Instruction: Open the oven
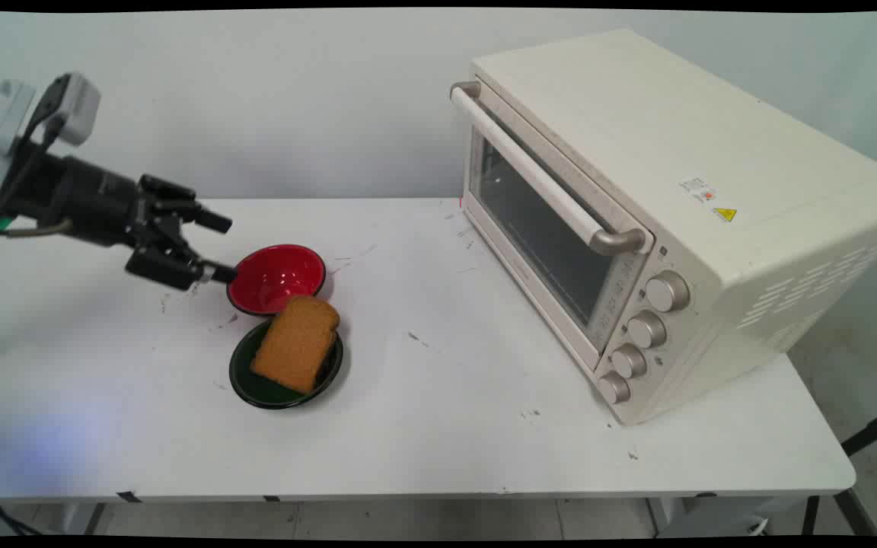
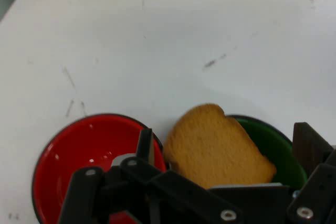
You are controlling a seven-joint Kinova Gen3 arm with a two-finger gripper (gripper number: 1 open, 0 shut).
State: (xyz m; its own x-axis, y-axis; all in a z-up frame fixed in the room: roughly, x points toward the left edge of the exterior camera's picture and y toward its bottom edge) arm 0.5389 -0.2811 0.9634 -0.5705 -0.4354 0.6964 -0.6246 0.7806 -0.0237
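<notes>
Toward the table's (image 1: 438, 426) left edge I have the gripper (image 1: 219, 247) held well up, fingers spread wide apart and gripping nothing, its lower fingertip higher than the left rim of the red bowl (image 1: 277, 278). On the hand view the red bowl (image 2: 79, 156) sits under one finger (image 2: 145, 142). Bread slice (image 1: 298, 342) lies tilted across the green bowl (image 1: 271, 388), touching the red bowl's near rim. Toaster oven (image 1: 659, 213) stands at the right edge, door shut, well apart.
</notes>
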